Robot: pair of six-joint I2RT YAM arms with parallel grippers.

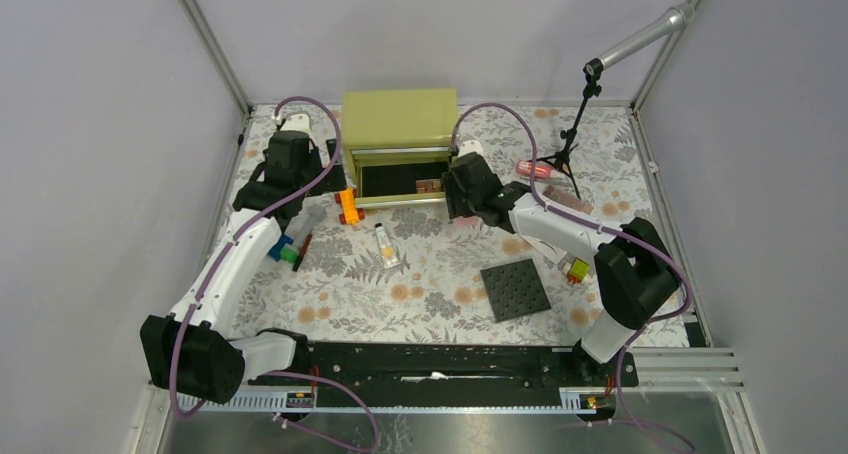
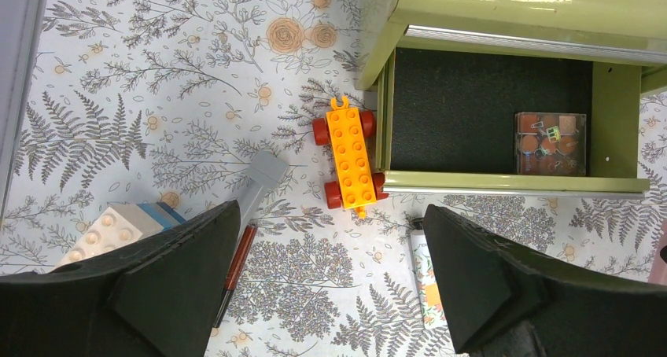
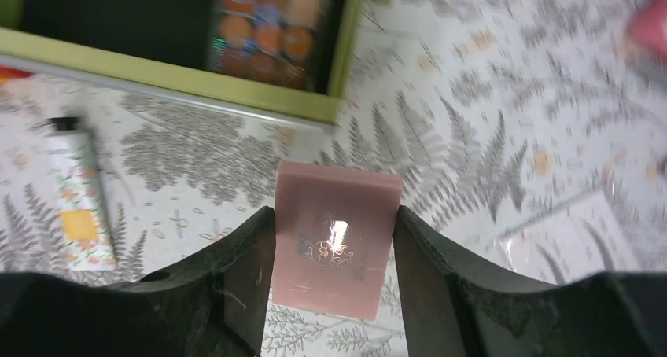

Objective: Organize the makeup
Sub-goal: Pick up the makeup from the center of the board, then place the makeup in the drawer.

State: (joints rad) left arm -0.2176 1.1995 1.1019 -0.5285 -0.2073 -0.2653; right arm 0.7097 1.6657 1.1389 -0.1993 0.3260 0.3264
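Right now my right hand [image 3: 334, 215] is clamped on the pink square compact [image 3: 337, 255], held just short of the open drawer [image 3: 157, 82], which lies ahead and slightly left; my left hand [image 2: 330, 211] hangs wide open.

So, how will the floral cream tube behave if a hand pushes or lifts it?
The cream tube widens away from its black cap, so it probably slides or pivots rather than rolls. It looks small and soft-walled, so likely light and squeezable under a firm grip.
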